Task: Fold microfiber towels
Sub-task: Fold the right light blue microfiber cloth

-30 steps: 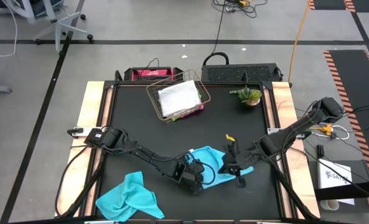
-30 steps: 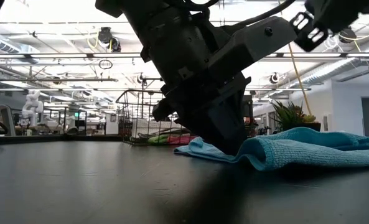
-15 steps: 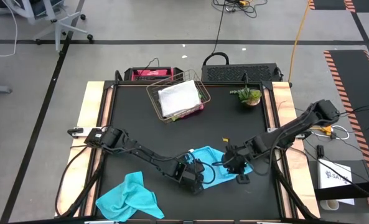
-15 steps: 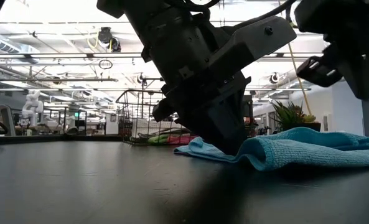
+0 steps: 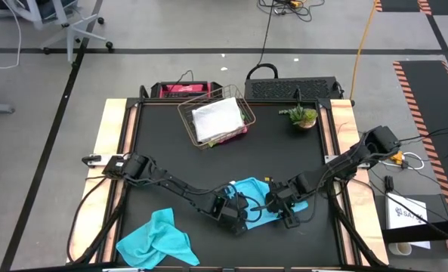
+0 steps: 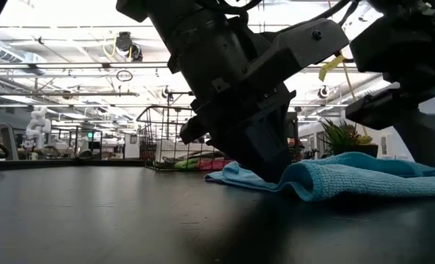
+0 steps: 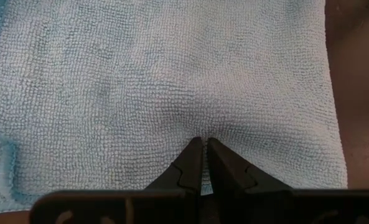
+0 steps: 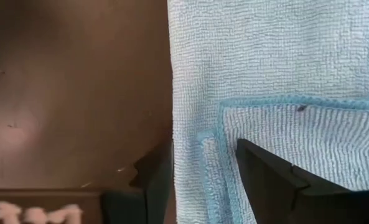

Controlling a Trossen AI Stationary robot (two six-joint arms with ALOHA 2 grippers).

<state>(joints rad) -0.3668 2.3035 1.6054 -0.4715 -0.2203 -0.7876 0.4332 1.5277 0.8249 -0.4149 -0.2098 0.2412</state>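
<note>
A turquoise towel (image 5: 255,190) lies on the black table near its front edge, with one hemmed layer (image 8: 296,143) folded over another. My left gripper (image 7: 203,142) is shut, its tips down on this towel. My right gripper (image 8: 200,174) stands open at the towel's right side. One of its fingers (image 8: 154,177) is over bare table and the other (image 8: 268,180) over the folded layer. I cannot tell whether they touch the cloth. A second turquoise towel (image 5: 157,240) lies crumpled at the front left. More towels lie in a wire basket (image 5: 214,119). My left gripper presses its shut fingertips (image 7: 195,152) down on the towel's flat top face (image 7: 203,127), a little in from its near edge. The fingers slant down from above. The cloth puckers toward the tips and lies on the table (image 6: 129,213).
The wire basket stands at the back middle, with a white cloth on top of pink and green ones. A small potted plant (image 5: 302,116) stands at the back right. Bare black table (image 5: 163,151) lies between the basket and the towels.
My right gripper has come down onto the right side of the folded towel, tipping to point more steeply down. My left gripper and both turquoise towels have stayed where they were.
</note>
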